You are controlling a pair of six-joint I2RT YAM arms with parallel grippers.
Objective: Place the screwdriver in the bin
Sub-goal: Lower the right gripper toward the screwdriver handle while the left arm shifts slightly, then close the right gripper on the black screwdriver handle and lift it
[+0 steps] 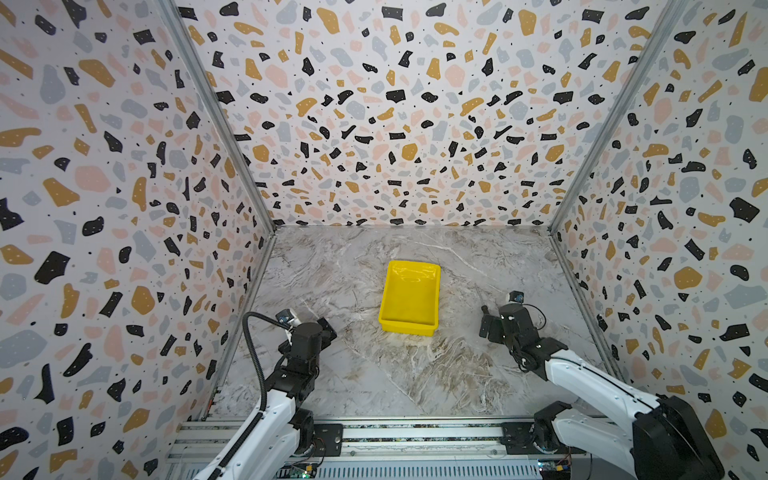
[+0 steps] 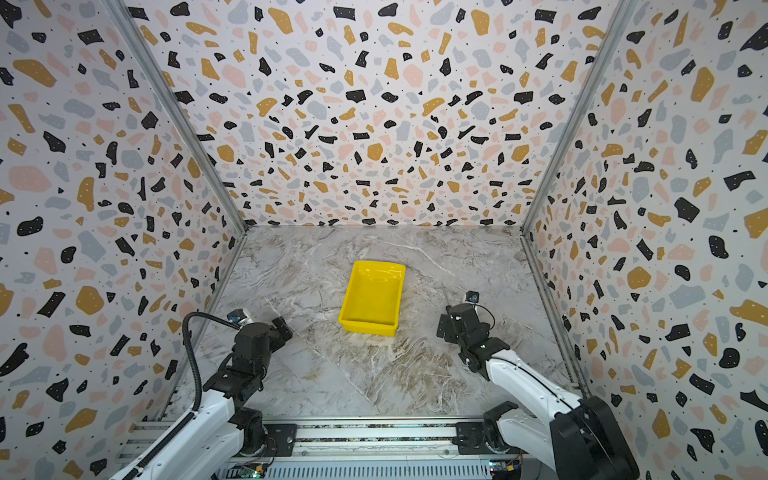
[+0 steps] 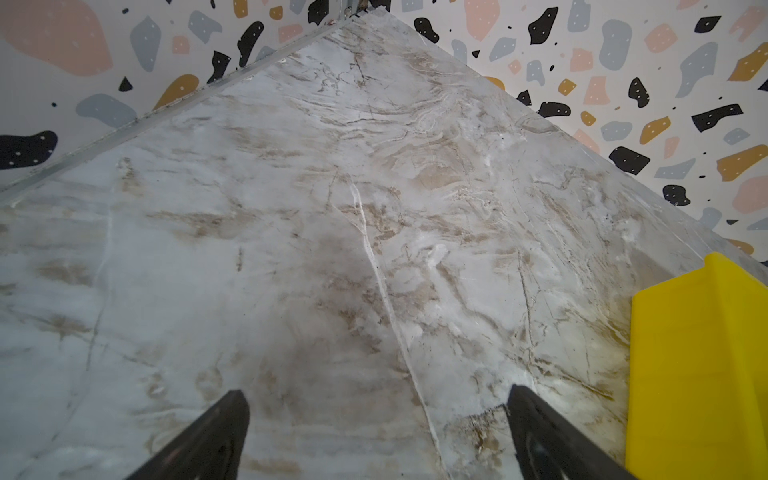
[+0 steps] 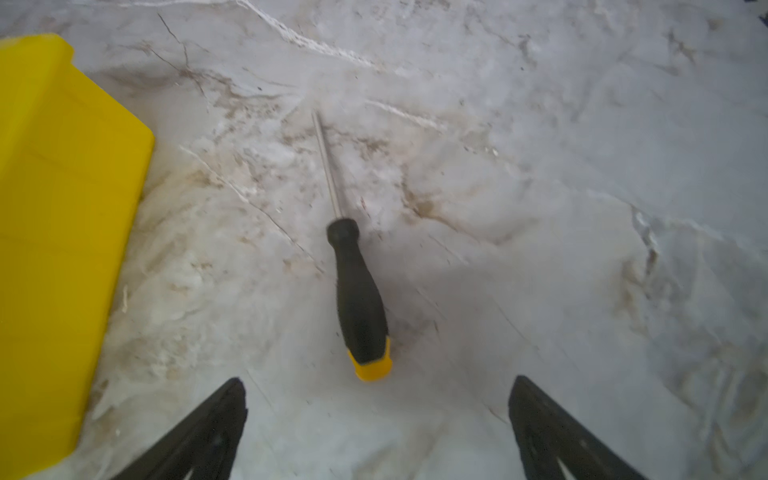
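The screwdriver [image 4: 359, 299] lies flat on the marble table, with a black handle, an orange-yellow butt and a thin grey shaft. It is to the right of the yellow bin [image 1: 409, 299], which stands empty in both top views [image 2: 372, 297]. My right gripper [image 4: 376, 386] is open just behind the butt end, with nothing between its fingers. In the top views this gripper [image 1: 487, 321] hangs low over the screwdriver [image 1: 483, 308], hiding most of the handle. My left gripper [image 3: 376, 399] is open and empty, left of the bin [image 3: 698, 374].
Patterned walls close in the table on the left, back and right. An aluminium rail [image 1: 415, 436] carrying both arm bases runs along the front edge. Bare marble [image 1: 395, 374] lies between the arms and the bin.
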